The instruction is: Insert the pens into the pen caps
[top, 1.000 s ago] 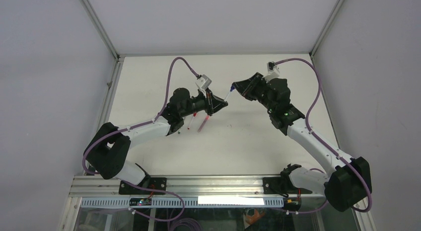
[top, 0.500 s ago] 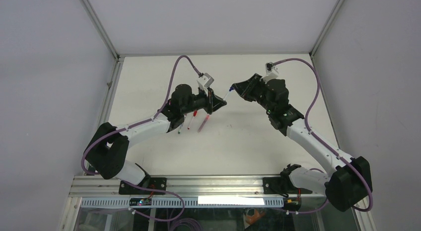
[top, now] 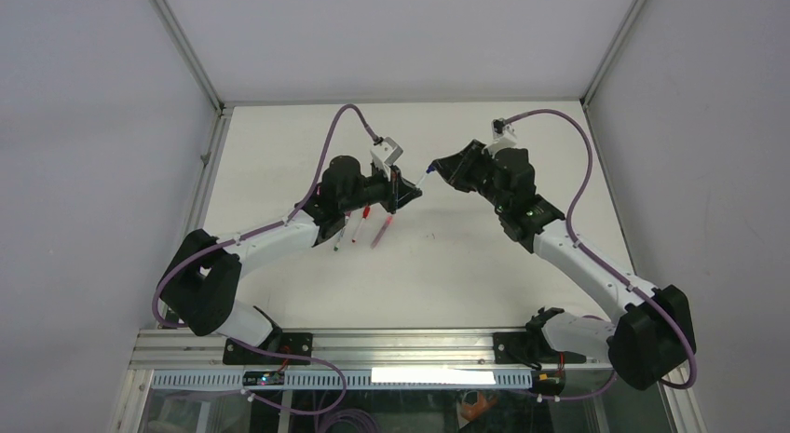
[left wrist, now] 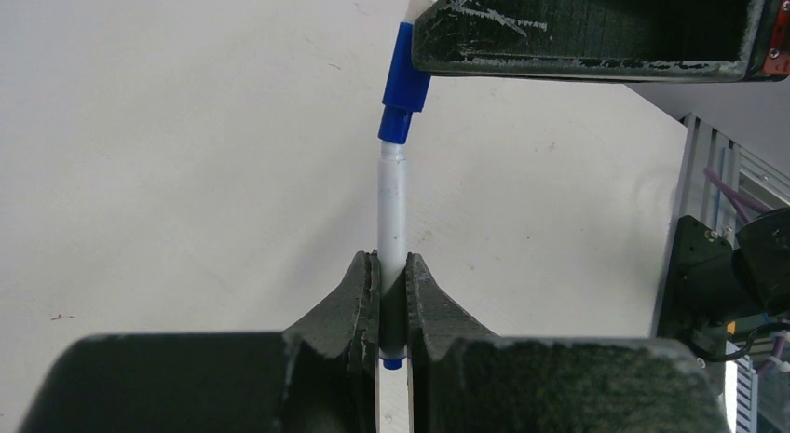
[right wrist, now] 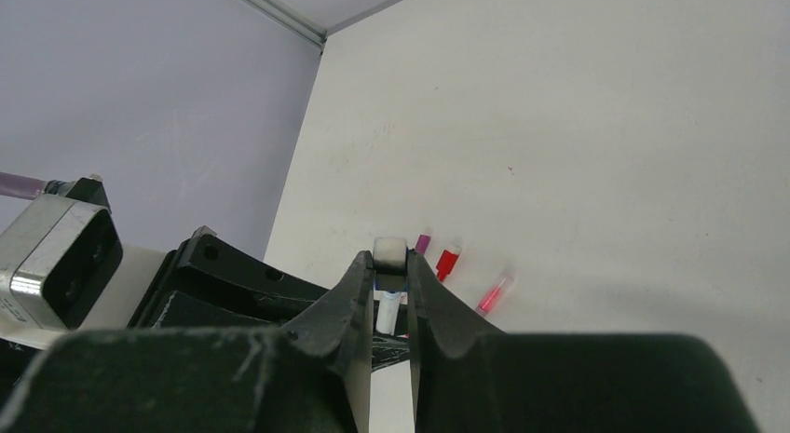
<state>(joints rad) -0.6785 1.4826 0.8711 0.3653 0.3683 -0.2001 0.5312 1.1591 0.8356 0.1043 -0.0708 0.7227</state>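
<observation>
The left tool (left wrist: 392,263) is clamped tight on the white barrel of the blue pen (left wrist: 392,209), gripping it close to its blue tail end, so most of the barrel sticks out past the fingertips. The barrel's far end meets the blue cap (left wrist: 404,74), which the right tool (right wrist: 389,263) pinches between narrowed jaws, with a white nub showing just beyond its fingers. The wrist views do not show whether the pen is pushed fully home in the cap.

From above, the two tools meet tip to tip over the far middle of the counter (top: 484,265), with the pen bridging the short gap between them. Three more pens lie on the counter just on the near side of the left tool, close together and roughly parallel: a purple-tipped pen (right wrist: 423,242), a red-tipped pen (right wrist: 448,259) and a pink pen (right wrist: 494,291). They sit partly under the left forearm, so room is tightest there.

A broad bare stretch of counter runs from the tools toward the arm bases, and another lies to the right of the pens. The back edge is near both tools. The left cable (top: 328,135) arches almost to it, and the right cable (top: 585,163) bows out close to the right-hand wall. A metal rail (top: 211,163) borders the left edge, well apart from the left tool.
</observation>
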